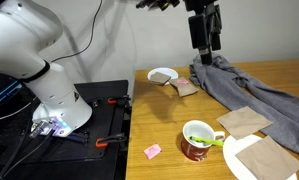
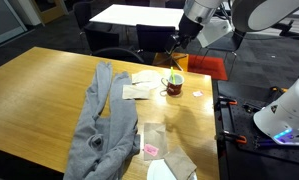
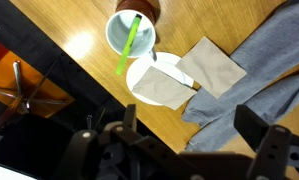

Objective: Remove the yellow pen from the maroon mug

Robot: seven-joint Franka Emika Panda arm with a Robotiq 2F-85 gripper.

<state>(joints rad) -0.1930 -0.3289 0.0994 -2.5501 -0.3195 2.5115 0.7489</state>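
Observation:
The maroon mug [image 1: 198,146] stands near the table's front edge; it also shows in the other exterior view [image 2: 174,85] and in the wrist view [image 3: 130,28], white inside. The yellow pen [image 3: 127,50] leans in the mug, its end sticking out over the rim; it is a small green-yellow streak in an exterior view [image 1: 197,136]. My gripper [image 1: 205,45] hangs high above the table and the mug. In the wrist view its fingers [image 3: 194,135] are wide apart and empty.
A grey cloth [image 1: 239,85] lies across the table. Brown napkins [image 1: 244,120] and a white plate [image 3: 149,75] lie beside the mug. A shallow white bowl [image 1: 162,75] sits at the far side. A small pink packet [image 1: 152,150] lies near the table edge.

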